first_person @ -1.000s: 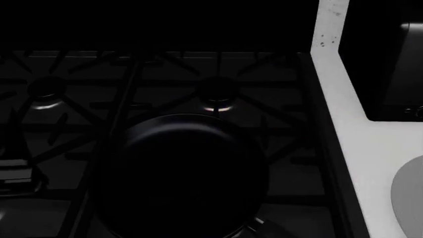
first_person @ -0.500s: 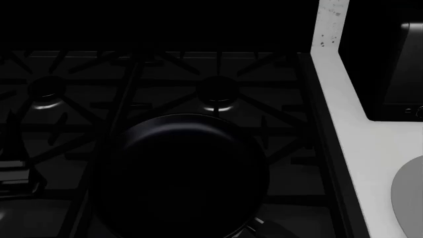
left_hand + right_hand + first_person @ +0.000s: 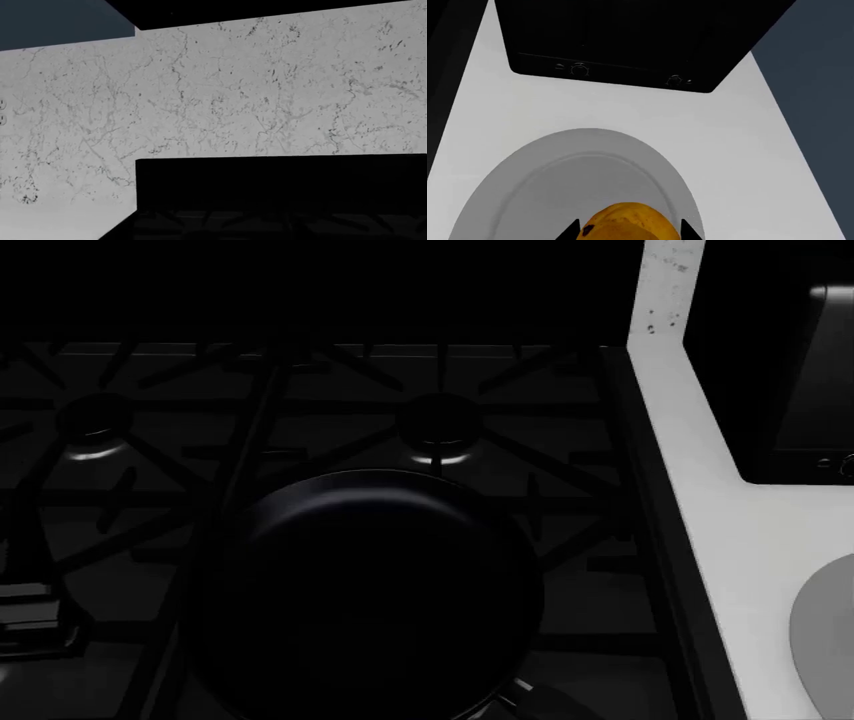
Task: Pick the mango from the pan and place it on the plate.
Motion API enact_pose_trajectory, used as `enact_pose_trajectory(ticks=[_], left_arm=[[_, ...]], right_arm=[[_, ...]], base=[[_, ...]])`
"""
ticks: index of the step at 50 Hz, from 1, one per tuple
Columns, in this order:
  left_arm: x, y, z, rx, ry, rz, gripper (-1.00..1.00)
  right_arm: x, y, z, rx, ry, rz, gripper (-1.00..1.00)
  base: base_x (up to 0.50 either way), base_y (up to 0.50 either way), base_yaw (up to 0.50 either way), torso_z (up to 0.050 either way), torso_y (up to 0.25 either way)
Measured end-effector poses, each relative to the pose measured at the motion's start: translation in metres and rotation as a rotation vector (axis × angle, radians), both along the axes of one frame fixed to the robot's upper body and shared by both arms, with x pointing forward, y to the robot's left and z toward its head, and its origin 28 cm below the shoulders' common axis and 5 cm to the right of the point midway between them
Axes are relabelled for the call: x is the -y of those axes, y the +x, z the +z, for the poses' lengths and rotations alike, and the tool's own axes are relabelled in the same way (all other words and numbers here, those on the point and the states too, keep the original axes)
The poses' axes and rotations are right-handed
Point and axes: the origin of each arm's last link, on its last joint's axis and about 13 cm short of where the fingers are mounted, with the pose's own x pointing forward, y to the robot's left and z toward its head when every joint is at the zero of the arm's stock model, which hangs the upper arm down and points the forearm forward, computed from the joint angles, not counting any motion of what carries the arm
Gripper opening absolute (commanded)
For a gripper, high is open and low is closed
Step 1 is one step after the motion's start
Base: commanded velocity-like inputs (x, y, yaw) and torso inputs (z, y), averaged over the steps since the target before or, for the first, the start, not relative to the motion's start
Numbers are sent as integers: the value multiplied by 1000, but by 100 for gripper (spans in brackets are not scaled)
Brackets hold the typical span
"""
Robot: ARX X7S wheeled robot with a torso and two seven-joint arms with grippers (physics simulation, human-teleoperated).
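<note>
- Change since the earlier head frames: the dim dark left tool left of the pan (image 3: 367, 595) has shifted slightly lower; pan and plate (image 3: 827, 630) unmoved.
- Right tool (image 3: 627, 232): over the plate (image 3: 580, 185), fingertips (image 3: 568, 232) either side of the mango (image 3: 627, 222), gripping it.
- Left tool: dimly visible at the left edge of the head view; state cannot be told.
- Table (image 3: 727, 150): white, plate beside a black appliance (image 3: 620, 45); pan on dark stove grates (image 3: 160, 440).
</note>
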Motion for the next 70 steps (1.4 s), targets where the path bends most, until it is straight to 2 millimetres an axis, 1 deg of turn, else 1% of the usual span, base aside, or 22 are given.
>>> enact_pose_trajectory(ticks=[22, 26, 70], left_arm=[[-1, -2, -1, 4, -5, 0, 100], [-1, -1, 2, 4, -7, 0, 100], [-3, -4, -5, 1, -16, 6, 100]], right_arm=[[1, -2, -6, 1, 16, -9, -100], [1, -2, -7, 0, 18, -10, -100], [1, 2, -26, -16, 42, -25, -100]], base=[[0, 0, 0, 0, 1], [0, 0, 0, 0, 3], [0, 0, 0, 0, 1]])
